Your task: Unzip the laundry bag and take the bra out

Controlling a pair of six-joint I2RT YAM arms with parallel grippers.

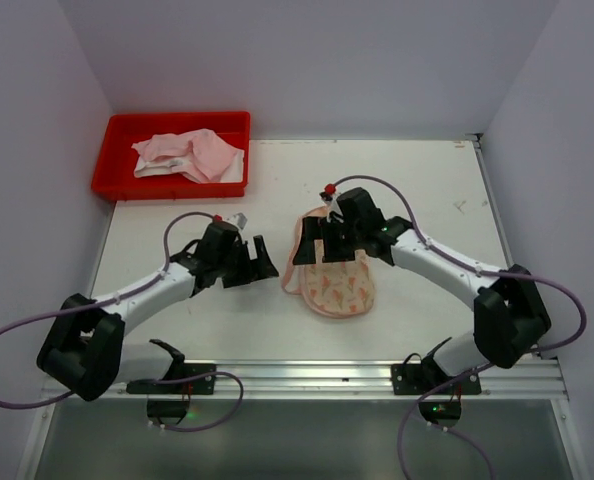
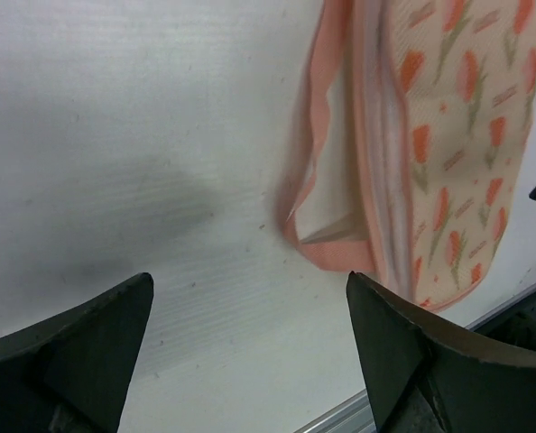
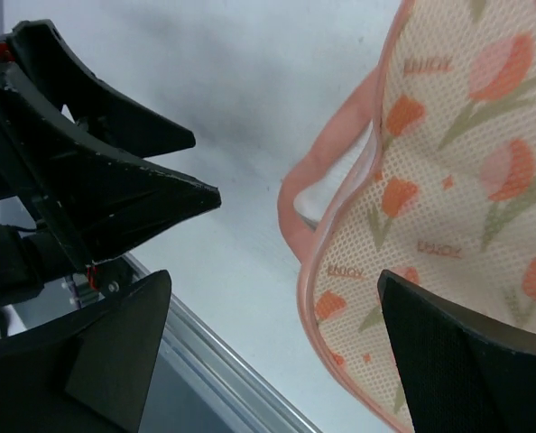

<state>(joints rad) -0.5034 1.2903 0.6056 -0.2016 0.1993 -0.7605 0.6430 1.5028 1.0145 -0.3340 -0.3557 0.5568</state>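
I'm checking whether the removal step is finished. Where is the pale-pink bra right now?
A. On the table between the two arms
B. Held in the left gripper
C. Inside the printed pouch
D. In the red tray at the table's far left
D: the bra lies crumpled in the red tray, well apart from the laundry bag on the table.
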